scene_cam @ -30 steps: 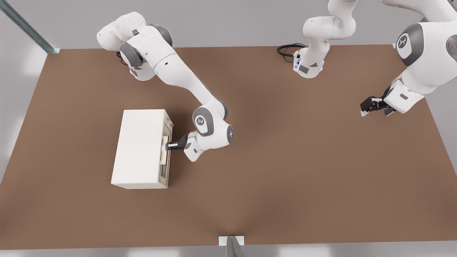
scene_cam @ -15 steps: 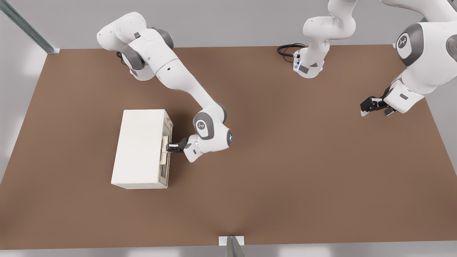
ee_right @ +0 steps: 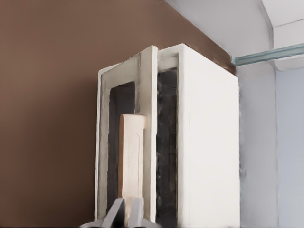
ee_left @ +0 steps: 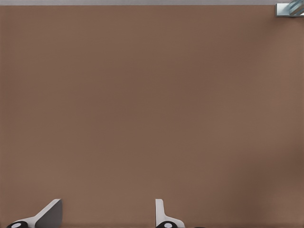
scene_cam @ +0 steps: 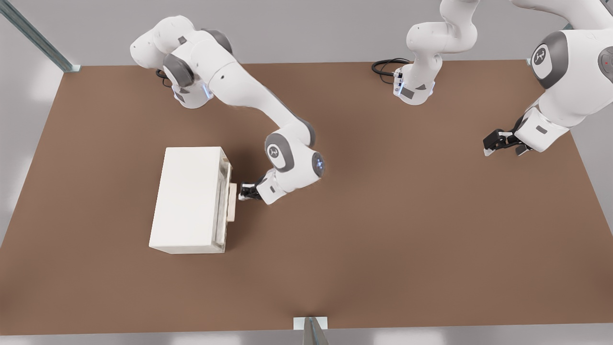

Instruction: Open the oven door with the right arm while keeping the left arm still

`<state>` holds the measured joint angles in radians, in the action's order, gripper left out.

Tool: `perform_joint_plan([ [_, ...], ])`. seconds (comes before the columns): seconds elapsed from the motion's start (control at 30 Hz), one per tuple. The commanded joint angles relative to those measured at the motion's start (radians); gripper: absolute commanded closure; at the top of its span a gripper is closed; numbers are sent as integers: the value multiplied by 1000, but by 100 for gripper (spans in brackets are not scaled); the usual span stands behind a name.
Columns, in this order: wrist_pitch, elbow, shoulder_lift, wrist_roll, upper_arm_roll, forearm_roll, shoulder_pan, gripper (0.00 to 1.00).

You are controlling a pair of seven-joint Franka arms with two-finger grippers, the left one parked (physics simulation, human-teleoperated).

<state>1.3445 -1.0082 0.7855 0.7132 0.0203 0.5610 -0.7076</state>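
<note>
Brown tabletop (scene_cam: pixel 383 215) is filling the front view, with the oven (scene_cam: pixel 189 199) sitting toward that view's left. Its door (scene_cam: pixel 226 203) is facing the right arm (scene_cam: pixel 249 100), the handle (scene_cam: pixel 232 202) sticking out from it. The gripper (scene_cam: pixel 243 192) is hovering just beside the handle, apart from the oven; whether its fingers are spread or closed, I cannot tell.

Seen from the right wrist, the oven (ee_right: pixel 213 142) is standing on the same brown surface, its door (ee_right: pixel 128 142) slightly ajar, the handle (ee_right: pixel 131 156) lying against the dark glass just beyond the gripper (ee_right: pixel 127 211).
</note>
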Motion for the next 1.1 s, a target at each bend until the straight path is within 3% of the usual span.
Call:
perform_joint_plan([
  [0.0, 162, -39, -162, -110, -31, -318, 130, 0],
  [0.03, 162, -96, -284, -365, -31, -539, 273, 0],
  [0.1, 194, -115, -385, -647, -30, -573, 421, 0],
  [0.2, 150, -187, -555, -676, -26, -590, 528, 0],
  [0.23, 99, -185, -557, -701, 19, -590, 528, 0],
  [0.3, 96, -176, -549, -721, 40, -584, 531, 0],
  [1.07, 91, -178, -548, -730, 43, -586, 550, 0],
])
